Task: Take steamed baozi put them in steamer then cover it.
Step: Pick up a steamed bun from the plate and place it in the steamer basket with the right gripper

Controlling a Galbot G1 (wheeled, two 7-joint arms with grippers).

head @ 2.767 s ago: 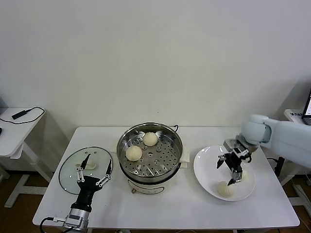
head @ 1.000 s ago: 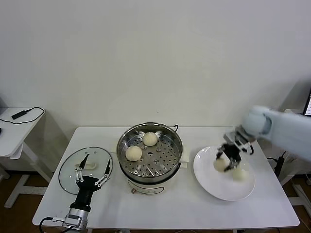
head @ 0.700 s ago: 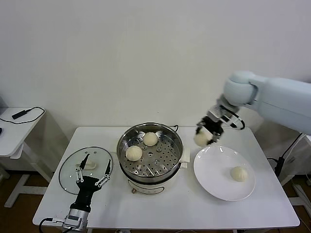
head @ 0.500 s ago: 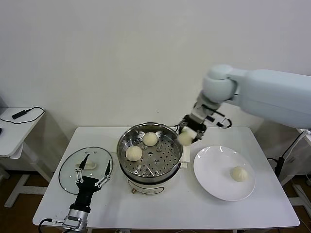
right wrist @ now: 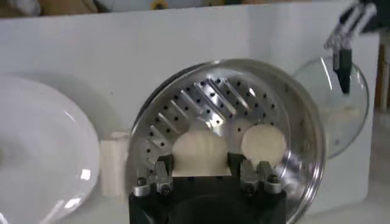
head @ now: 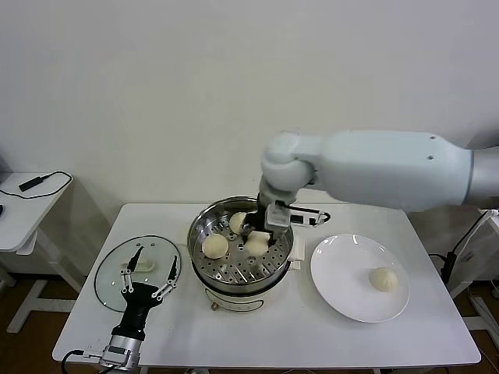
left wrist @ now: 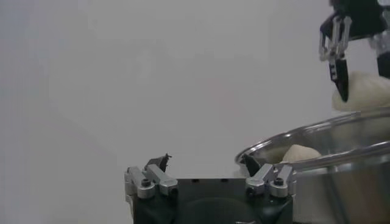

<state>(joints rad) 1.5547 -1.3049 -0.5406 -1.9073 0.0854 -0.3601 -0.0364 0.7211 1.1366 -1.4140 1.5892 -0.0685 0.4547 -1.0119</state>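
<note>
The glass lid (head: 137, 269) is lying flat on the table off to the left, with the left gripper (head: 148, 280) parked over it, fingers spread wide and gripping nothing, probably waiting for the covering step. In the steamer (head: 240, 243) two baozi (head: 214, 246) already sit on the perforated tray, and the right gripper (head: 260, 238) is above the rim, clamped on a third baozi (head: 256, 245) over the tray. The last baozi (head: 383, 278) sits on the white plate (head: 343, 290).

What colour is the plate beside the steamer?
Plain white plate, with no pattern; the head view shows it best, right of the steamer.

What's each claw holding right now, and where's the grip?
Right claw grips a bun by its sides, above the steamer tray. Left claw is open, holding nothing, above the lid.
</note>
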